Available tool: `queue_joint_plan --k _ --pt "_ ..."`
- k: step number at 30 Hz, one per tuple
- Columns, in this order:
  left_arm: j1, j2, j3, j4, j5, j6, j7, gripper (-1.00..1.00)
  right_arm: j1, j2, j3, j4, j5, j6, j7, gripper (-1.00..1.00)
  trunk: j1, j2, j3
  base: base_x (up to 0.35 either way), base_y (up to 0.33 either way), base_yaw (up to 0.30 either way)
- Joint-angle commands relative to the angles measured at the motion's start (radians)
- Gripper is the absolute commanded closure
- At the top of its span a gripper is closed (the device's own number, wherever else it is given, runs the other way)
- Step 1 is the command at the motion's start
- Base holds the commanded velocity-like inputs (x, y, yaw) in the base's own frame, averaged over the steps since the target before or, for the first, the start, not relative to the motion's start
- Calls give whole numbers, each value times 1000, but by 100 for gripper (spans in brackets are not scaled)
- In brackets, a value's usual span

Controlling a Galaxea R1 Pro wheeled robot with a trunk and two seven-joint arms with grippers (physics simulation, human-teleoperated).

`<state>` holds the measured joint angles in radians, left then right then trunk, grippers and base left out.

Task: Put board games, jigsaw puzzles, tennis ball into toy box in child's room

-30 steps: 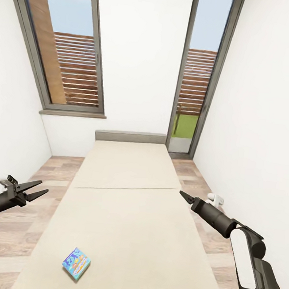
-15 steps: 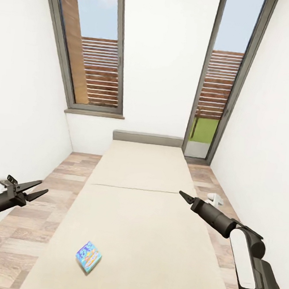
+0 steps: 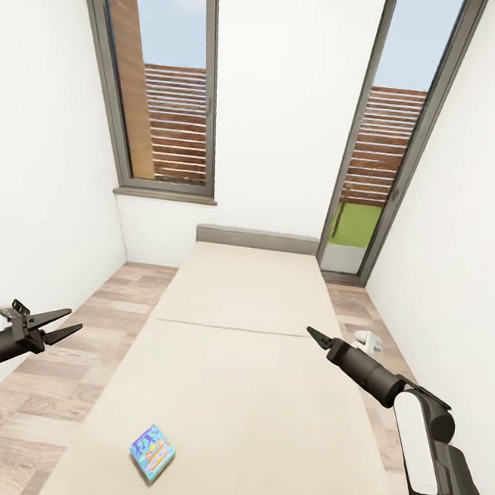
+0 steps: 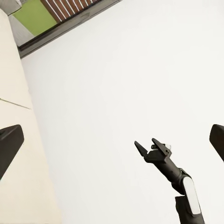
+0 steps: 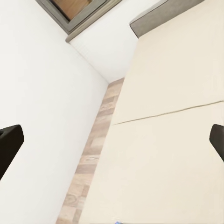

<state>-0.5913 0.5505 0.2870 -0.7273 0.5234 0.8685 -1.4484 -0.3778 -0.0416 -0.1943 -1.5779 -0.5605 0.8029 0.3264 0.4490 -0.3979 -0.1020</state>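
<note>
The robot stands at the foot of the bed, looking along its beige mattress toward the grey headboard and the two tall windows; a small blue board game lies flat on the mattress near the foot end, toward the left long edge, turned a little askew; nothing is touching it. The rest of the mattress in view carries no other box, though its nearest edge runs out of frame.

The left gripper hangs over the wood floor off the left side of the bed, its fingers spread apart and holding nothing; the right gripper hovers above the right long edge, about level with the mattress seam; in the head view its fingers look drawn to a single point, while the left wrist view shows them parted, and the fingertips at the sides of its own wrist view also stand wide, so I judge it open and empty.

As a judgement, the blue game is not yet picked up; the table, the toy box and the other toys lie elsewhere, so what already sits in the box cannot be told; reaching down for this game looks the likely step.
</note>
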Motion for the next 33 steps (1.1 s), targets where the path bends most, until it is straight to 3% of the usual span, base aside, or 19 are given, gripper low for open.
queue_joint_plan --k 1,10,12,15,20,21,22,24,25,27,28,29,33 --pt "-1 0 0 0 1 11 -3 -100 -1 0 -2 -1 2 6 5 -100 1 -2 -2 214 93 0" --pt "-1 -1 -5 0 -1 0 7 -100 -1 0 -2 -1 2 4 4 -100 1 -2 -2 102 16 0" --pt "-4 -12 -30 0 -21 -9 57 -100 -1 1 1 -1 7 3 -3 -100 1 -2 -2 9 1 0" --pt "-12 -75 -83 -2 -69 -13 224 -100 -1 2 3 -1 14 3 -8 -100 1 -2 -2 3 0 0" --pt "-22 -254 -117 -3 -100 -25 730 -100 -1 3 5 -3 30 12 -77 -100 1 -2 -2 0 0 0" --pt "-24 -271 -119 -3 -101 -30 786 -100 -1 3 5 -4 31 12 -90 -100 1 -2 -2 0 0 0" --pt "-29 -306 -120 -3 -102 -45 896 -100 -1 3 9 -4 33 13 -118 -100 1 -2 -2 0 0 0" --pt "-50 -381 -122 0 -104 -88 1099 -100 -1 2 39 -5 35 13 -168 -100 1 -2 -2 0 0 0" --pt "-57 -400 -123 2 -104 -101 1145 -100 -1 2 52 -5 36 13 -182 -100 1 -2 -2 0 0 0" --pt "-73 -473 -146 13 -116 -162 1301 -100 -1 2 123 -6 37 14 -239 -100 1 -2 -2 0 0 0" --pt "-76 -489 -158 18 -123 -181 1334 -100 -1 2 144 -6 38 14 -255 -100 1 -2 -2 0 0 0" --pt "-80 -531 -202 37 -154 -245 1411 -100 -1 2 206 -7 38 14 -303 -100 1 -2 -2 0 0 0" --pt "-84 -573 -278 76 -207 -350 1489 -100 -1 1 305 -13 37 13 -360 -100 1 -2 -2 0 0 0"
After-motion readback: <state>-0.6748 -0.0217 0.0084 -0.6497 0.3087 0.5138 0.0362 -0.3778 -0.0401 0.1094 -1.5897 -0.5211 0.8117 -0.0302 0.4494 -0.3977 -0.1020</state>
